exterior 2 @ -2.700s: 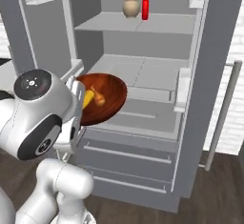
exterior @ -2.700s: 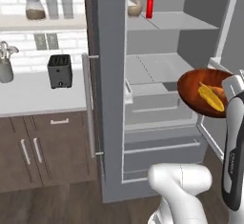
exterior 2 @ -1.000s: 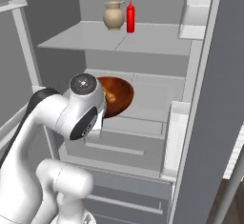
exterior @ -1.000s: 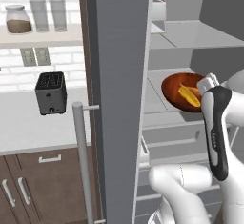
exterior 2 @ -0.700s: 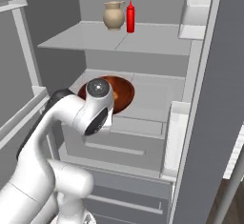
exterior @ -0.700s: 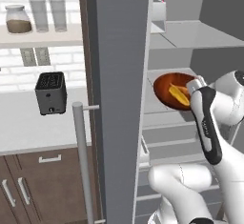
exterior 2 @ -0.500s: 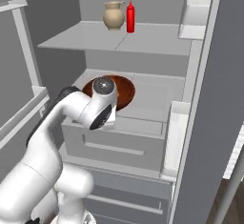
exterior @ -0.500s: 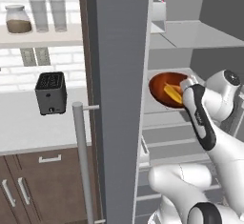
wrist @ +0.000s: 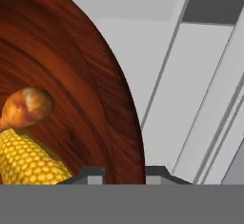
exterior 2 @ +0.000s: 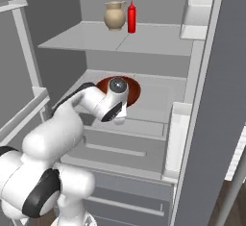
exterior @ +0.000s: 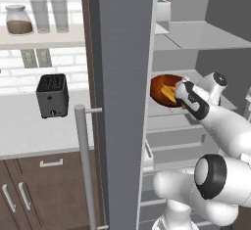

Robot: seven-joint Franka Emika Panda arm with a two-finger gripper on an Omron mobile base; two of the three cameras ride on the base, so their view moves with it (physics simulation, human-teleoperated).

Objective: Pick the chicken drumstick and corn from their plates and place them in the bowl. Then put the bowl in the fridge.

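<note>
The reddish-brown bowl is inside the open fridge, low over its middle shelf. I cannot tell whether it rests on that shelf. My gripper is shut on the bowl's rim, which stands between the two finger tips. The yellow corn lies in the bowl, with the golden-brown chicken drumstick beside it. From the left base camera the corn shows just left of my hand. In the right base view my wrist covers part of the bowl. The plates are out of view.
A beige jug and a red bottle stand on the upper shelf. Drawers lie under the middle shelf and door bins hang at the right. A black toaster sits on the counter left of the fridge's steel handle.
My arm has reached deeper into the fridge, carrying the bowl leftward in the left base view and farther back over the middle shelf. The grip on the rim is unchanged.
</note>
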